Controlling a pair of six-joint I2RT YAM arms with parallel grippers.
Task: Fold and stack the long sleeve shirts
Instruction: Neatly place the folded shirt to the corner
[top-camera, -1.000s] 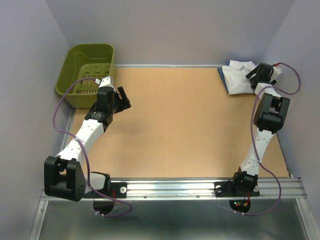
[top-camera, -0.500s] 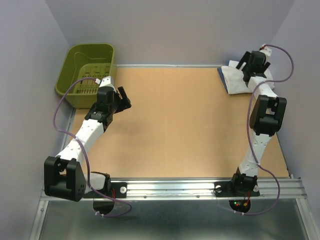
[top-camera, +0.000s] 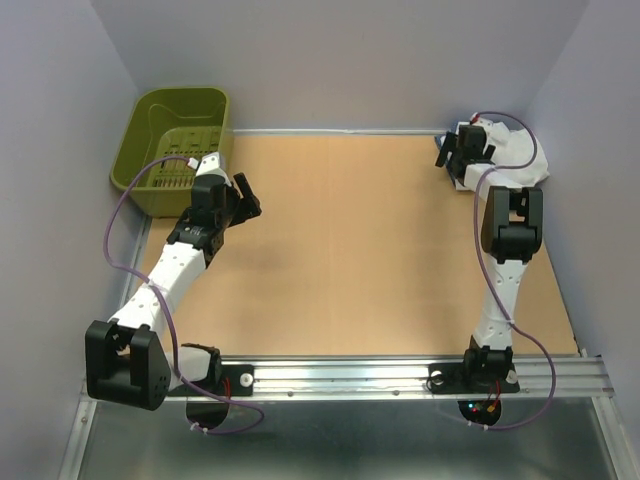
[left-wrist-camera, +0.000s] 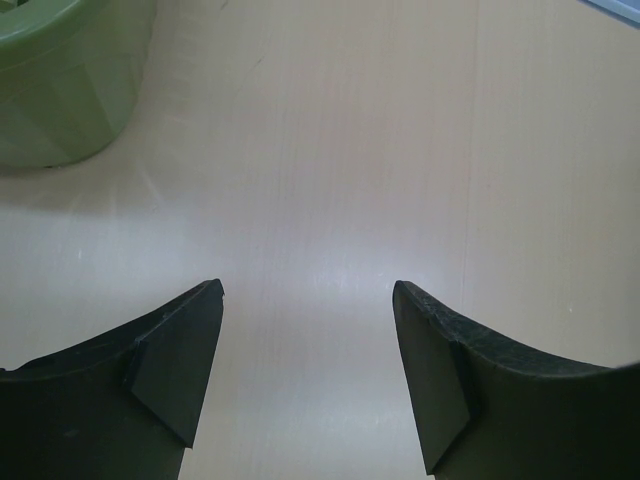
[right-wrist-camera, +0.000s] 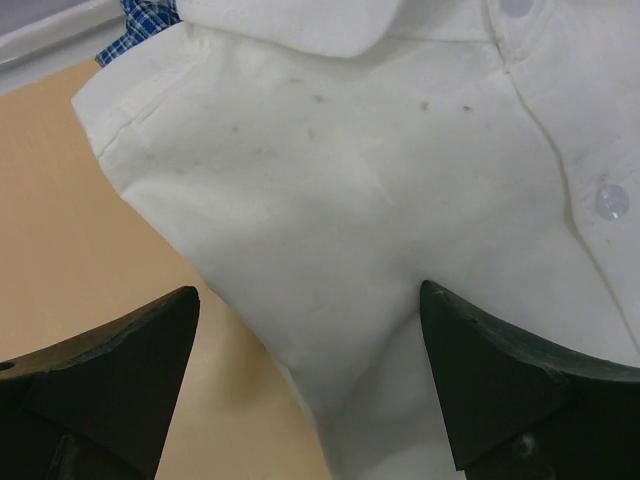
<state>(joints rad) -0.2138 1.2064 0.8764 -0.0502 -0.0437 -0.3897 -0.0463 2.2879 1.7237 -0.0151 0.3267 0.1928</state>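
Your white shirt (top-camera: 512, 158) lies bunched at the far right corner of the desk (top-camera: 350, 240). In the right wrist view, the white shirt (right-wrist-camera: 380, 200) shows its collar and a row of buttons. A scrap of the blue checked shirt (right-wrist-camera: 150, 15) peeks out from under its far edge, so the white one lies on top.

Your right pincer (top-camera: 456, 150) hangs over the near left edge of that pile. Its fingers stand wide apart and grip nothing. In its own camera the right pincer (right-wrist-camera: 307, 300) has one finger over bare desk (right-wrist-camera: 60, 200) and the other over the cloth. You cannot tell whether either finger touches.

Well away, on the left side, your left pincer (top-camera: 246, 196) hovers over bare wood, its fingers also apart and empty. Just beside it, a green basket (top-camera: 135, 150) sits at the far left corner. In the left wrist view, the left pincer (left-wrist-camera: 308, 290) frames only desk (left-wrist-camera: 330, 150), with the basket (left-wrist-camera: 60, 90) at the upper left.
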